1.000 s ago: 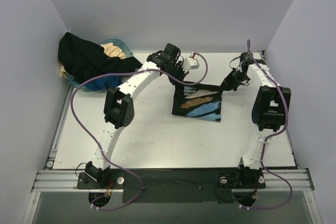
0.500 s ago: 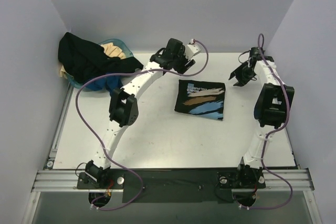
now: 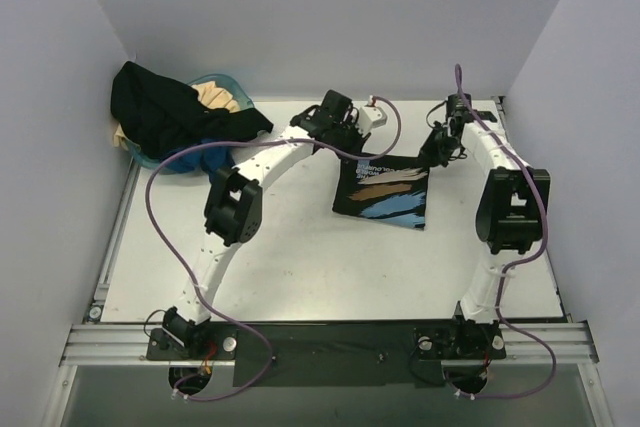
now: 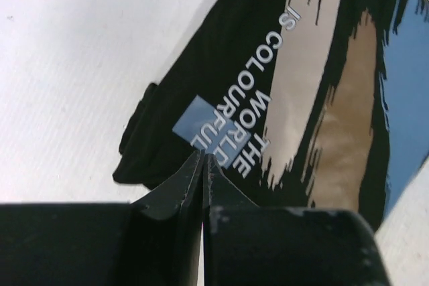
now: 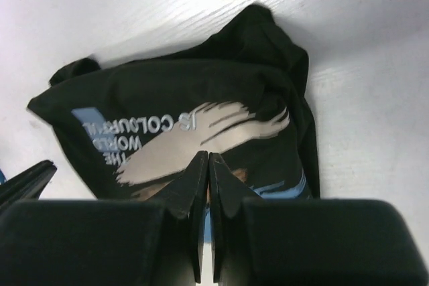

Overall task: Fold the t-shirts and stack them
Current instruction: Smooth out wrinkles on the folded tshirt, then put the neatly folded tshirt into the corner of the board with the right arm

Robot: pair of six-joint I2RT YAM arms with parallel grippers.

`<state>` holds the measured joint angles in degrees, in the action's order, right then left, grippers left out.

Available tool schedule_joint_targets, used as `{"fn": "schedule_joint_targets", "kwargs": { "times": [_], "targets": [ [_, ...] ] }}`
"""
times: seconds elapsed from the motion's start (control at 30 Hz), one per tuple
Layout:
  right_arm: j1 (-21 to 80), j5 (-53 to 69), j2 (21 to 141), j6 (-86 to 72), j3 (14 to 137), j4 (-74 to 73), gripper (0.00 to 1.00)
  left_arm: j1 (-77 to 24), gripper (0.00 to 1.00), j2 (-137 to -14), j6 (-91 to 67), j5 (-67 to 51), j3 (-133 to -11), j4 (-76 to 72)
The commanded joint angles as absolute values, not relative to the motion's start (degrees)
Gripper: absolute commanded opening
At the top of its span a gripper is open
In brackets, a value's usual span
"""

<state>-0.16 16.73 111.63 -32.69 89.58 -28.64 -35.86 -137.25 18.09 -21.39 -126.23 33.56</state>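
A folded black t-shirt (image 3: 382, 193) with a beige, blue and white print lies flat on the white table, right of centre. It also shows in the left wrist view (image 4: 221, 85) and the right wrist view (image 5: 201, 85). My left gripper (image 3: 350, 150) (image 4: 203, 159) is shut and hovers at the shirt's far left corner, with no cloth between its jaws. My right gripper (image 3: 437, 153) (image 5: 208, 157) is shut and empty, close above the shirt's far right corner. A pile with a black t-shirt (image 3: 160, 112), a cream one (image 3: 215, 97) and a blue one (image 3: 190, 159) lies at the back left.
A teal plastic basket (image 3: 228, 80) sits under the pile in the back left corner. Purple cables loop from both arms. Walls close the table on the left, back and right.
One second ago both grippers held the printed shirt stretched between them. They let it go, it settled flat, and both grippers have come back shut over its far corners.
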Motion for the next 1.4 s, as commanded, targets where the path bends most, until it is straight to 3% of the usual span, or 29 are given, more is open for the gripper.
{"fn": "schedule_joint_targets", "kwargs": {
  "times": [0.0, 0.33, 0.5, 0.6, 0.63, 0.77, 0.93, 1.13, 1.37],
  "targets": [
    [-1.84, 18.10, 118.20, -33.31, 92.98, -28.92, 0.00, -35.16, 0.10, -143.24, 14.42, -20.40, -133.23, 32.43],
    [-5.10, 16.52, 128.83, -38.50, 104.06, -29.53, 0.00, -34.63, 0.12, -149.67, 9.59, -16.79, -138.25, 29.80],
    [-6.50, 16.87, 130.96, -38.93, 107.40, -30.76, 0.00, -33.84, 0.22, -149.77, 6.68, -13.36, -139.13, 27.78],
    [-7.64, 17.40, 129.73, -38.24, 108.89, -31.37, 0.01, -33.49, 0.34, -149.15, 6.33, -10.73, -140.35, 27.07],
    [-7.99, 17.23, 129.20, -37.62, 109.33, -31.81, 0.03, -33.23, 0.35, -148.63, 6.15, -9.77, -140.71, 27.16],
    [-8.52, 16.53, 123.94, -31.04, 109.34, -35.76, 0.31, -32.17, 0.42, -144.16, 5.28, -10.71, -140.89, 28.73],
    [-8.44, 20.56, 115.06, -23.48, 95.49, -37.18, 0.55, -32.95, 0.42, -134.14, 0.89, -19.32, -127.31, 29.62],
    [-8.35, 25.31, 114.08, -20.92, 84.38, -35.95, 0.57, -37.00, 0.42, -130.17, 0.35, -25.49, -119.63, 33.57],
    [-8.17, 31.02, 117.24, -21.35, 82.62, -32.70, 0.55, -36.30, 0.36, -130.61, -4.48, -19.43, -112.42, 30.59]
  ]
}}
